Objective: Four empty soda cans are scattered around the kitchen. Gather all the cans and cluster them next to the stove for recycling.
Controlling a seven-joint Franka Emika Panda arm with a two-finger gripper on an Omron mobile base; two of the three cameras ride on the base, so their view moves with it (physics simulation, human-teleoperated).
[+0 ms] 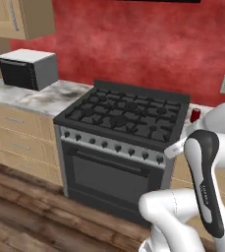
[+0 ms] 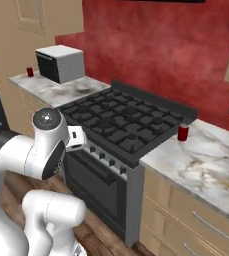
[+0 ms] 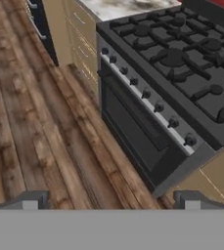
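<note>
Hand (image 3: 111, 202) open over floor, can (image 2: 183, 132) beside stove (image 2: 121, 120)

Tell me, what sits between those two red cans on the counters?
Between the left red can and the right red can sit the microwave, then the stove, seen in both base views.

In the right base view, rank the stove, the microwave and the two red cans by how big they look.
1. Stove
2. Microwave
3. Red can beside the stove
4. Red can left of the microwave, though it stands farther from the camera, so the two cans may match.
</note>
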